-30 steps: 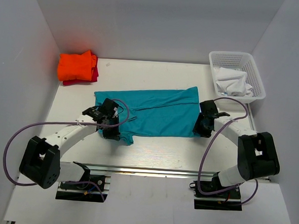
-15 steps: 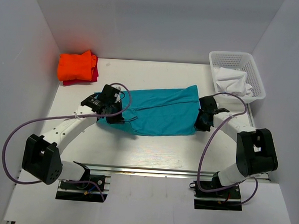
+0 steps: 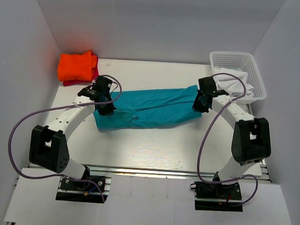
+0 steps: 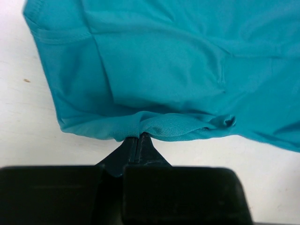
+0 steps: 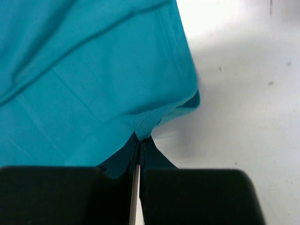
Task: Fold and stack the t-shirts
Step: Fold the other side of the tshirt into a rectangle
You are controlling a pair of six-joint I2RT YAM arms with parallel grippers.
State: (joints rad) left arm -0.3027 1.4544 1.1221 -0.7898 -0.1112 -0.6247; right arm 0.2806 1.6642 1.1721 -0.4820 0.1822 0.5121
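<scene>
The teal-blue t-shirt [image 3: 150, 108] lies stretched across the middle of the table, folded lengthwise. My left gripper [image 3: 103, 102] is shut on its left edge; in the left wrist view the fingertips [image 4: 138, 140] pinch a fold of the teal cloth [image 4: 164, 70]. My right gripper [image 3: 200, 102] is shut on its right edge; in the right wrist view the tips [image 5: 139, 140] pinch the hem of the teal cloth [image 5: 84, 70]. The orange t-shirt [image 3: 77, 66] lies folded on the red t-shirt [image 3: 94, 74] at the back left corner.
A white mesh basket [image 3: 259, 78] holding white cloth [image 3: 235, 84] stands at the back right. White walls close in the table on three sides. Both arms reach over the middle of the table.
Both grippers have carried the shirt's near edge away from me toward the back, folding the teal shirt over into a narrower band.
</scene>
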